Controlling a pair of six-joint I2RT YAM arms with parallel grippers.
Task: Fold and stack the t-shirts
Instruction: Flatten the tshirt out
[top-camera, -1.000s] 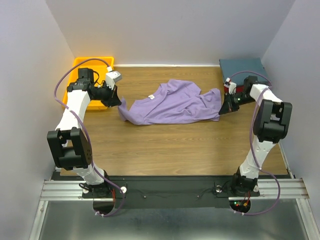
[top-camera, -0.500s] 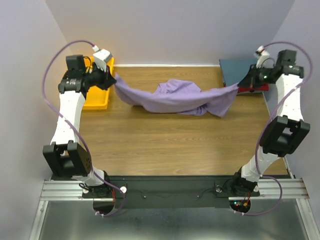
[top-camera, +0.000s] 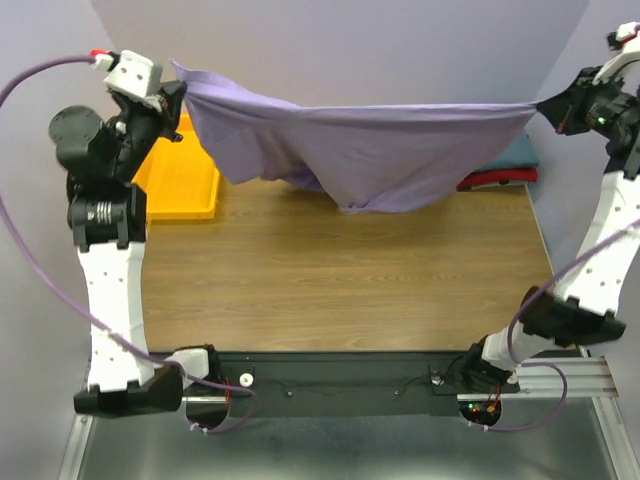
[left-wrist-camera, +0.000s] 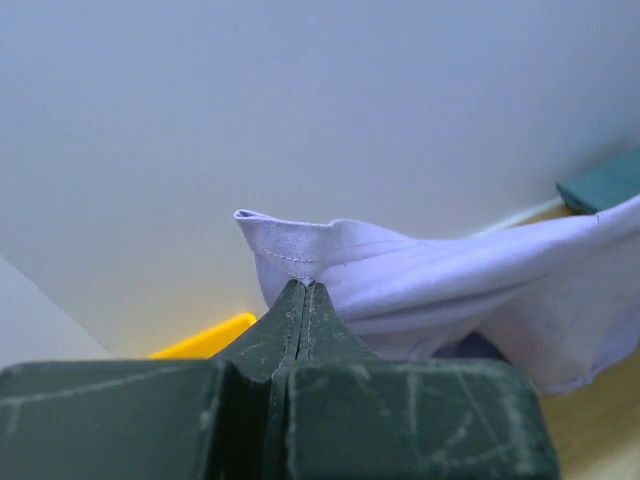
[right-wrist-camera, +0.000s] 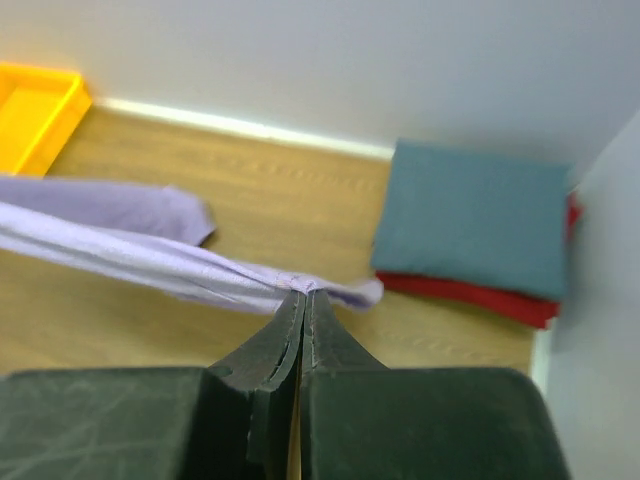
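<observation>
A lavender-purple t-shirt (top-camera: 370, 150) hangs stretched in the air between both arms, sagging in the middle above the table. My left gripper (top-camera: 178, 82) is shut on its hem (left-wrist-camera: 300, 250) at the upper left. High on the right, my right gripper (top-camera: 545, 103) is shut on the opposite edge (right-wrist-camera: 305, 285). A dark teal folded t-shirt (right-wrist-camera: 470, 215) lies on a red folded one (right-wrist-camera: 470, 293) at the far right corner of the table; in the top view only their front edges (top-camera: 500, 172) show below the hanging cloth.
A yellow-orange tray (top-camera: 180, 170) sits at the far left of the wooden table (top-camera: 340, 280). White walls close in the back and both sides. Purple cables loop off both arms.
Both arms have risen and spread apart, lifting the lavender shirt off the table and pulling it taut in the air. Both grippers stayed shut on the cloth.
</observation>
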